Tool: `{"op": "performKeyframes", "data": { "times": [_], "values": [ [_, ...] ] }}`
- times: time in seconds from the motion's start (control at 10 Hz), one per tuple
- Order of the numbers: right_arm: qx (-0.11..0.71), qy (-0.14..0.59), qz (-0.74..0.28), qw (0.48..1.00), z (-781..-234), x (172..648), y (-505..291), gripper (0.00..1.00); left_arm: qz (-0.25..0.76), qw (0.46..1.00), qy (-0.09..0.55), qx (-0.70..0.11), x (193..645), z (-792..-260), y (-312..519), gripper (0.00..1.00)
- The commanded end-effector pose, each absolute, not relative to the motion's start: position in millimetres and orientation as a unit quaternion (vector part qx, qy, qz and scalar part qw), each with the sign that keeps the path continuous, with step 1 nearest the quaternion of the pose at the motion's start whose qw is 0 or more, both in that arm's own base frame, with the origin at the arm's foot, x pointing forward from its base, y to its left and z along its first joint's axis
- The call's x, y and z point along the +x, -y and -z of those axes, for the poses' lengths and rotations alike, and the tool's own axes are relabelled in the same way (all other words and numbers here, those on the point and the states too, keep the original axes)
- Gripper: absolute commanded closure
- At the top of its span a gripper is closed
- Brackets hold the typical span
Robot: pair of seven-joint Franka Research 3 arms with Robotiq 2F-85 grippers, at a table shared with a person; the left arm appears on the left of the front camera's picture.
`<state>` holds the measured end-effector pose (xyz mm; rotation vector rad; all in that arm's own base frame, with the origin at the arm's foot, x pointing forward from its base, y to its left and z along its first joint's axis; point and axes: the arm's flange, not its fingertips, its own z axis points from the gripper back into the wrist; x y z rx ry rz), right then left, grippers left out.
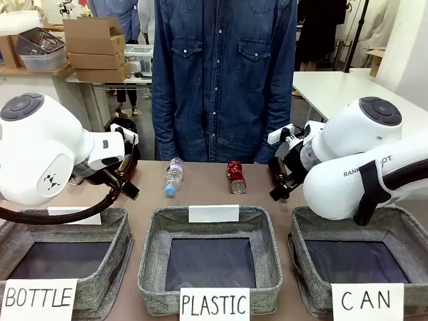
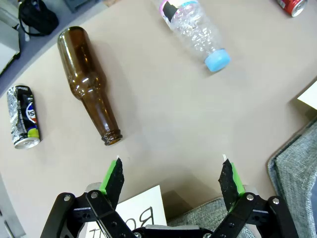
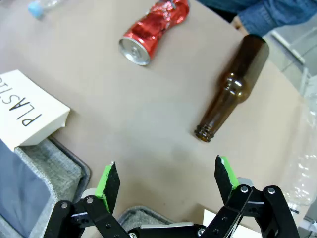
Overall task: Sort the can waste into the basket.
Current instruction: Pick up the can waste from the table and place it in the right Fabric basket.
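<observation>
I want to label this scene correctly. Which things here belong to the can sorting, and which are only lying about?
For the job: red can, dark can, CAN basket.
Just lying about: brown bottle beside dark can, brown bottle beside red can, clear plastic bottle, PLASTIC basket, BOTTLE basket.

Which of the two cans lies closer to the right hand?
The shiny red can, lying before the right hand next to a brown bottle. The dark can with blue marks lies over by the left hand.
</observation>
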<state>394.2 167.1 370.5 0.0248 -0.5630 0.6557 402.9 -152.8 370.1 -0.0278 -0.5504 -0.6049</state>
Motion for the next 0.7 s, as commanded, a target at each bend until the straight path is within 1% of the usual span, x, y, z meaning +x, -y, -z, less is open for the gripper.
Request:
{"op": "performKeyframes", "data": {
  "times": [0.0,0.3,0.4,0.5,0.6],
  "values": [
    [0.012,0.273,-0.318,0.908,-371,394,-167,0.00,0.293,0.918,0.268,-0.014,403,-370,152,0.00],
    [0.012,0.273,-0.318,0.908,-370,394,-167,0.00,0.294,0.917,0.268,-0.013,403,-370,153,0.00],
    [0.014,0.270,-0.345,0.899,-405,376,-160,0.00,0.319,0.915,0.247,-0.025,382,-402,148,0.00],
    [0.015,0.276,-0.343,0.898,-454,348,-148,0.00,0.327,0.915,0.235,-0.014,349,-446,144,0.00],
    [0.011,0.318,-0.340,0.885,-498,311,-134,0.00,0.322,0.911,0.259,0.005,304,-489,142,0.00]
  ]
}}
